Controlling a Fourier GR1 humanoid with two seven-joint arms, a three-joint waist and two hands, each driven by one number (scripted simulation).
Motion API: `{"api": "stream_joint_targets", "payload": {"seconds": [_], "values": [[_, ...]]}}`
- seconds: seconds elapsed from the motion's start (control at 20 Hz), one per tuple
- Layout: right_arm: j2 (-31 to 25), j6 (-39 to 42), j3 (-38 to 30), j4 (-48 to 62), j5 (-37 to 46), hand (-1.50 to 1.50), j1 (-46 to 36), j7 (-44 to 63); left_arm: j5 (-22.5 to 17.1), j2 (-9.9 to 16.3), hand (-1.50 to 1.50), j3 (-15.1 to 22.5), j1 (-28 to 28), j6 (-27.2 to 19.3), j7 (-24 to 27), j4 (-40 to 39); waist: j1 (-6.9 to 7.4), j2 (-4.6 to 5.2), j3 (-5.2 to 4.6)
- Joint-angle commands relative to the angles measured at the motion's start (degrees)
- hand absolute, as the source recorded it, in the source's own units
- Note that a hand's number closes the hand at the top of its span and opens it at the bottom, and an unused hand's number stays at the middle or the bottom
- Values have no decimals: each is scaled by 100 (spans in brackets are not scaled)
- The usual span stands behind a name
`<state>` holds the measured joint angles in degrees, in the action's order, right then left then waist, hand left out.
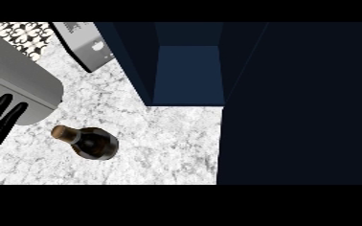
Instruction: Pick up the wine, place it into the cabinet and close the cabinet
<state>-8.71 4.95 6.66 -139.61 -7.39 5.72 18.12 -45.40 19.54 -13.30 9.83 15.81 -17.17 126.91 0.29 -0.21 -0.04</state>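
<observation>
The left hand shows at the frame's left edge, fingers straight and spread, holding nothing and apart from the wine bottle; the right hand is out of view; the bottle stands on the marble counter at lower left, untouched, cork toward the upper left; the cabinet at upper centre is open with its door swung out at right; picking, placing and closing all seem left to do.

left hand: I see only fingertips, rest cut by left edge | cabinet: interior probably too dark to read | right hand: out of frame
</observation>
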Motion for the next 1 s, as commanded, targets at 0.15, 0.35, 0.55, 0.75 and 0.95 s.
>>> {"api": "stream_joint_targets", "payload": {"seconds": [0.15,0.35,0.55,0.75,0.95], "values": [[-45,-592,140,-914,35,-150,-903,1714,-1123,407,-150,-857,138,-210,-776,566,22,0,-1],[35,-720,457,-1064,320,-150,-1024,2021,-1053,427,-150,-731,-126,-856,-1280,1022,-18,0,3],[-46,-877,-173,-613,37,-150,-1921,2359,-815,307,-150,-596,-378,-923,-1367,850,-19,13,2],[-275,-974,-382,-1010,-163,-150,-2312,3115,-451,322,-150,-338,-743,-1163,-1423,663,-72,12,3],[-171,-1298,-125,-1092,210,-150,-2647,3535,-578,401,-150,-606,-569,-1143,-1621,708,-38,1,1]]}}
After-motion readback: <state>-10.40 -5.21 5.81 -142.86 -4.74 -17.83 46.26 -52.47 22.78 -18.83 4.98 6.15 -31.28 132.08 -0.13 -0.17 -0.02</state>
